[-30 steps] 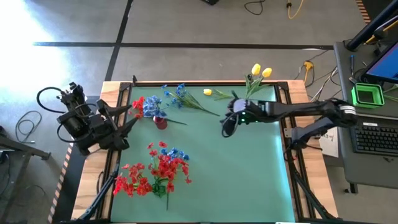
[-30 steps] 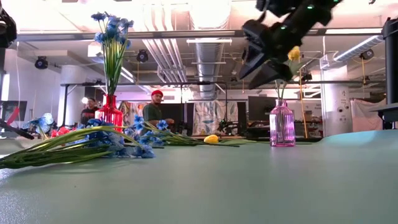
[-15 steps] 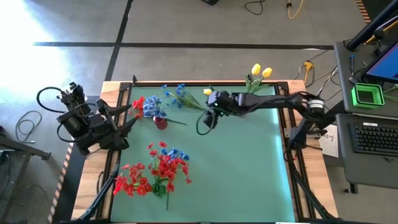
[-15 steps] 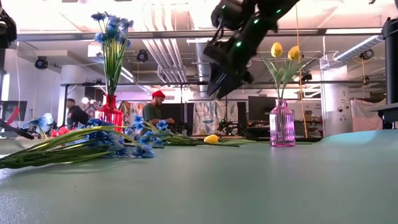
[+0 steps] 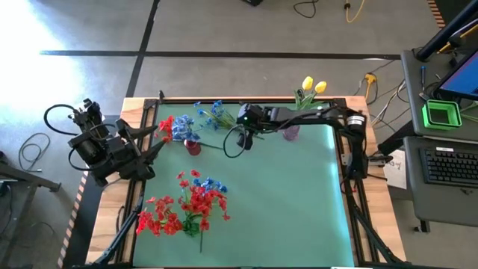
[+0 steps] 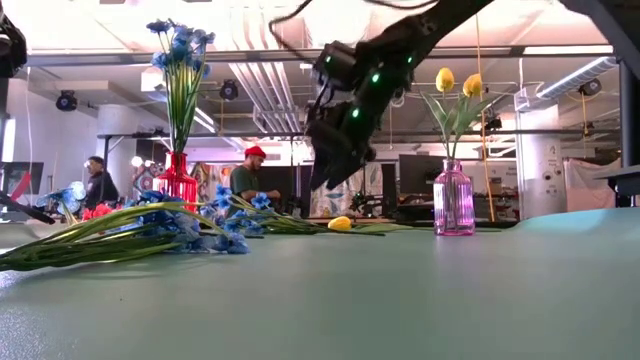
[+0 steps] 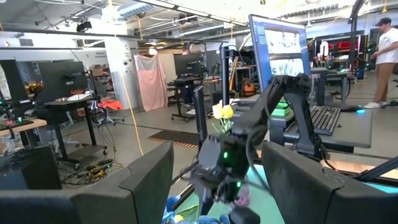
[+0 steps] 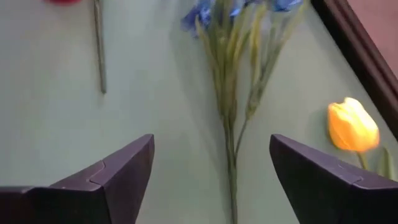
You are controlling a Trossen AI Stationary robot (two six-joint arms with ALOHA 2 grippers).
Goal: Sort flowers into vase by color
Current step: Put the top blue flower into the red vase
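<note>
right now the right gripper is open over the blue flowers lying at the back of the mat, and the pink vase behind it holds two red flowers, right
Not quite: the pink vase holds two yellow flowers, not red ones, as the low view shows. The rest stands: the right gripper is open and empty over the blue flowers lying at the back of the mat.

Open-plan robotics lab: exposed ceiling ducts (image 6: 335, 95), monitors (image 7: 281, 53), workbenches (image 7: 68, 102).

table (image 5: 299, 194) green | flowers (image 5: 187, 205) lying loose | pink vase (image 6: 453, 200) upright
</note>
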